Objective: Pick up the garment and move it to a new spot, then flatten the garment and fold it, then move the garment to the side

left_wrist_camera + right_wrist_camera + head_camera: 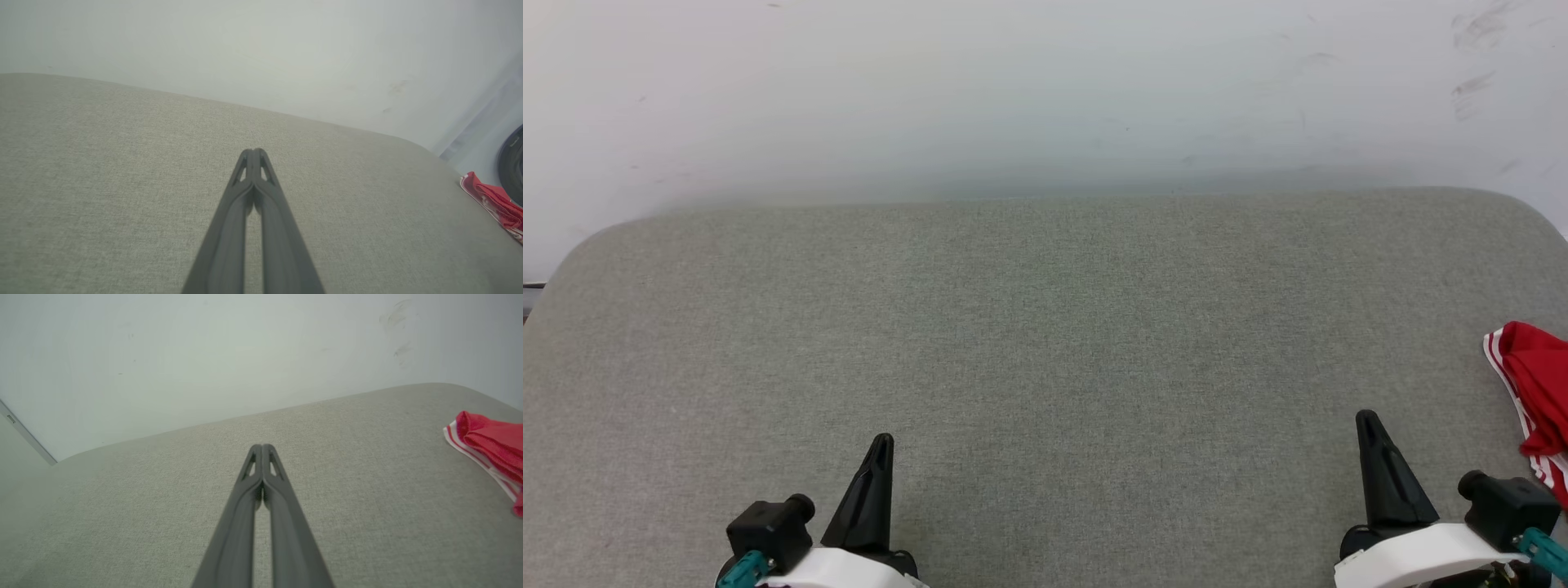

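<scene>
Both grippers pressed together and empty; garment lying at the bench's right edge.

Left gripper (880,443) and right gripper (1367,420) are hovering over the near side of the bench (1045,327), fingers closed tip to tip, pinching nothing. Garment (1534,384) is lying bunched at the far right, near the right gripper and partly cut off by the frame, so I cannot tell whether it is folded. Scene is fitting either a shirt waiting for pickup or one set aside after folding, so I'm not calling a move. Bench is showing grey woven fabric with rounded corners, backing onto a scuffed pale wall (1013,98).
</scene>
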